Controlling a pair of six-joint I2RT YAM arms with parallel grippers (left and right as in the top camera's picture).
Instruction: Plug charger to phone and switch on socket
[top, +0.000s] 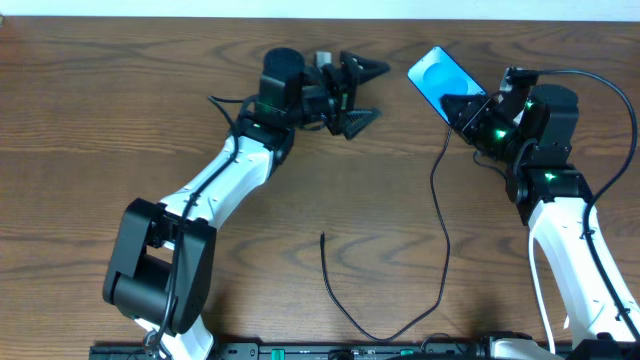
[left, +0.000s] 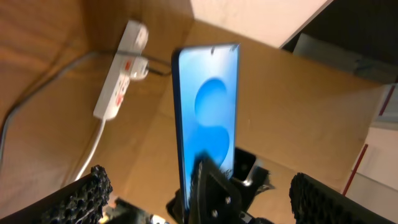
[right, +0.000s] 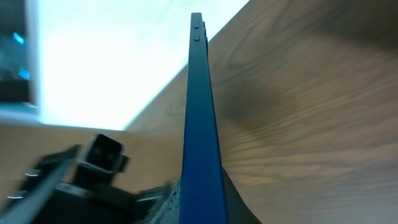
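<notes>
Blue glossy slab phone (top: 440, 78) over wood-grain table (top: 150, 120)

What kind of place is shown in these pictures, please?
Probably a robotics lab or test bench: a left arm and a right arm stand at a wooden table, with a phone, a charger cable and a white power strip as practice items.

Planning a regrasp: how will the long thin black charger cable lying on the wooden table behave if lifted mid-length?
Probably floppy: the long thin black charger cable lies in loose curves on the wooden table, so it should droop either side of a pinch. Likely light; the rest would drag along. So thin it may slip unless pinched squarely.
</notes>
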